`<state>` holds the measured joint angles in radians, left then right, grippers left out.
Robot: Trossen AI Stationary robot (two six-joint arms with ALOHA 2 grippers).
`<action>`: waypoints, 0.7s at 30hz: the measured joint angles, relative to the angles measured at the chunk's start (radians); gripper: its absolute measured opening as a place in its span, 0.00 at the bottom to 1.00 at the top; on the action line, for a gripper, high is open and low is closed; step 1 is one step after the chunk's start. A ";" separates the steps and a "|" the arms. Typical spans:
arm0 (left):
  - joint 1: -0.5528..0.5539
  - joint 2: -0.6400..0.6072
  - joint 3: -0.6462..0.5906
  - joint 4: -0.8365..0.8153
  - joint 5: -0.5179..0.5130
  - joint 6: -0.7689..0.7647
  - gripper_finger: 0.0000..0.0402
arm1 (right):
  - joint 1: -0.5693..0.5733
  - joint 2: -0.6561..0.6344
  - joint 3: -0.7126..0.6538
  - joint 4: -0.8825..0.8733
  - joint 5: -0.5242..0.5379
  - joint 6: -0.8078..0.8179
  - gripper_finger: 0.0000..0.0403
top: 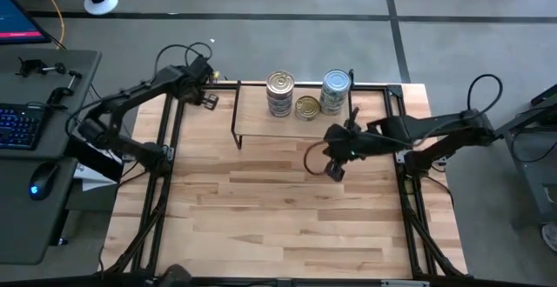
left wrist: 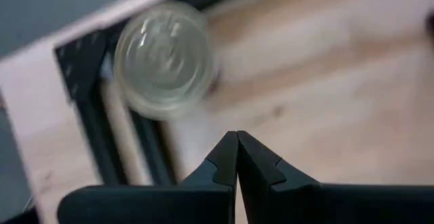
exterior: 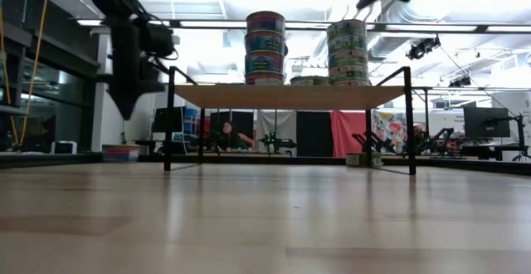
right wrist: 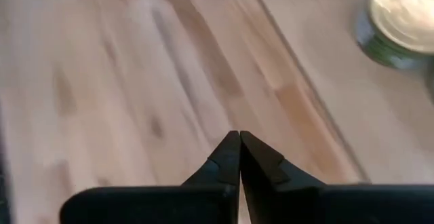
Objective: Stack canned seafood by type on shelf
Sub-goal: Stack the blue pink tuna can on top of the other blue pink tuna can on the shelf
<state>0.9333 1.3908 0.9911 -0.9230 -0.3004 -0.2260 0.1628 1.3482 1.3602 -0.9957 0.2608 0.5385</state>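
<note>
Just in front of the shelf [top: 261,123], the right gripper [top: 335,170] is held empty with fingers pressed together, the tins [top: 280,93] being stacked on the board beyond it, nearer this arm than the closed left gripper [top: 209,101].

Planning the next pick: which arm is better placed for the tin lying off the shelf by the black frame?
Left: the left gripper, shut, is close by that tin; the right gripper, also shut, hangs before the shelf.
</note>
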 joint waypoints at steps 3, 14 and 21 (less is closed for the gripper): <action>-0.008 0.043 -0.001 0.085 -0.054 -0.072 0.00 | 0.062 -0.002 0.000 0.071 0.043 0.048 0.00; 0.025 0.088 -0.174 0.401 -0.190 -0.507 0.00 | 0.209 -0.002 0.000 0.098 0.112 0.209 0.00; -0.007 0.095 -0.228 0.564 -0.324 -0.526 0.00 | 0.251 -0.002 0.000 0.098 0.115 0.260 0.00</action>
<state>0.9264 1.4860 0.7633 -0.3594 -0.6243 -0.7519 0.4139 1.3464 1.3602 -0.8974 0.3763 0.7989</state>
